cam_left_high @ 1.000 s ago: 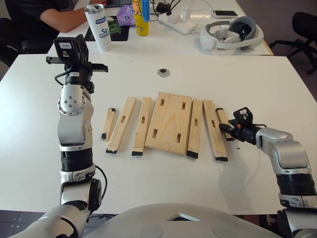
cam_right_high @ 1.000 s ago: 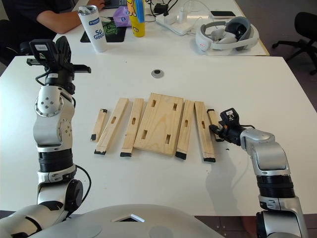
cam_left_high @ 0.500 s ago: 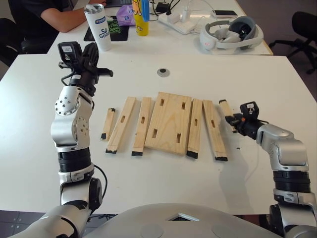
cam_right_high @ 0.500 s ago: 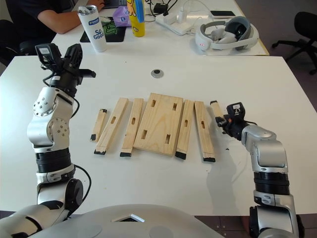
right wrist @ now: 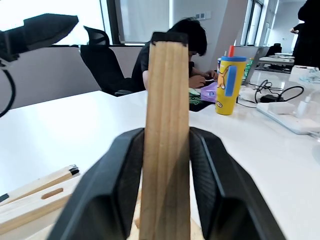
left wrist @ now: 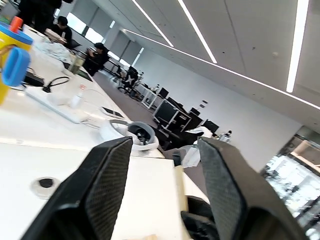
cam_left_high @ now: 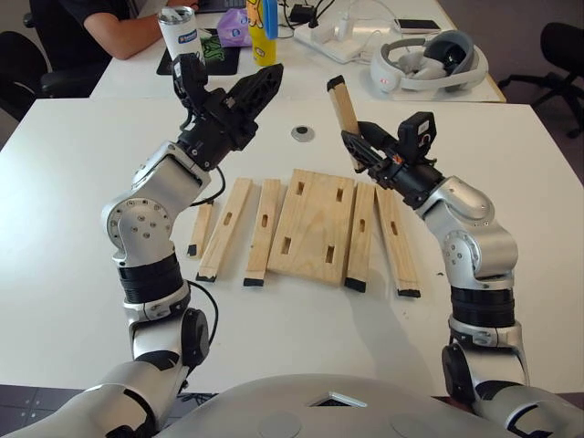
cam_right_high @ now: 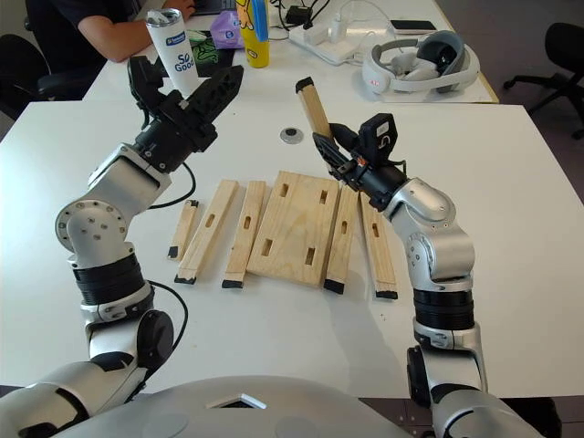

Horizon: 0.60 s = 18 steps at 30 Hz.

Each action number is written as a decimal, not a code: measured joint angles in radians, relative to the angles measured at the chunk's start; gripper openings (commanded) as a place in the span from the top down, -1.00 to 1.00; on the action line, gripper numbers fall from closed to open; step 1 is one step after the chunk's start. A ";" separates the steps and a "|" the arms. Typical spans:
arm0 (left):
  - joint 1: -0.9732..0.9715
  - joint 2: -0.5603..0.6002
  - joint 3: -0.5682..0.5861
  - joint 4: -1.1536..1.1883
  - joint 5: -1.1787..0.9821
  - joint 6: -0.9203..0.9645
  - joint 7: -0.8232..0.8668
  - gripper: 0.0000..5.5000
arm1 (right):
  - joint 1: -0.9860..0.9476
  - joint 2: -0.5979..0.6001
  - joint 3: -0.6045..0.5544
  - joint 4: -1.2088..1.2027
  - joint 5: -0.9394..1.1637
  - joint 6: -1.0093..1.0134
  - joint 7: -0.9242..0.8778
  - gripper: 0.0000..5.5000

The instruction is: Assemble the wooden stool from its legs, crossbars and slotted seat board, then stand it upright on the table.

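Note:
The slotted seat board (cam_left_high: 310,226) lies flat mid-table. Two legs (cam_left_high: 224,228) (cam_left_high: 264,230) lie on its left, two more (cam_left_high: 359,234) (cam_left_high: 394,239) on its right. A short crossbar (cam_left_high: 199,226) lies at the far left of the row. My right gripper (cam_left_high: 363,151) is raised above the board's far edge, shut on another short crossbar (cam_left_high: 344,108) that stands nearly upright; the right wrist view has this crossbar (right wrist: 167,140) between the fingers (right wrist: 117,185). My left gripper (cam_left_high: 228,80) hangs open in the air, left of the held crossbar, pointing toward it.
A round grommet (cam_left_high: 302,133) sits in the table behind the board. On the far table stand a white tumbler (cam_left_high: 181,46), a yellow bottle (cam_left_high: 263,32), a power strip (cam_left_high: 328,36) and a headset (cam_left_high: 424,59). White table surface lies bare at the front.
My right gripper lifted the short crossbar from the table's right side up over the board's far edge. My left gripper swung right and forward toward the middle.

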 measured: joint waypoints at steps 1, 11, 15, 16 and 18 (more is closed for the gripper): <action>-0.011 0.001 0.007 0.011 -0.025 0.014 0.014 0.11 | 0.003 0.001 0.001 -0.008 0.001 -0.013 0.010 0.52; -0.019 0.025 -0.043 0.085 -0.073 0.113 0.066 0.11 | 0.040 0.024 0.034 -0.040 0.003 -0.073 0.040 0.52; -0.020 0.010 -0.037 0.106 -0.095 0.119 0.098 0.11 | 0.042 0.023 0.060 -0.045 -0.007 -0.088 0.046 0.52; -0.020 0.003 -0.038 0.108 -0.099 0.122 0.107 0.11 | 0.044 0.022 0.067 -0.046 -0.009 -0.096 0.047 0.52; -0.020 -0.002 -0.039 0.109 -0.107 0.124 0.118 0.11 | 0.048 0.021 0.078 -0.047 -0.011 -0.108 0.053 0.52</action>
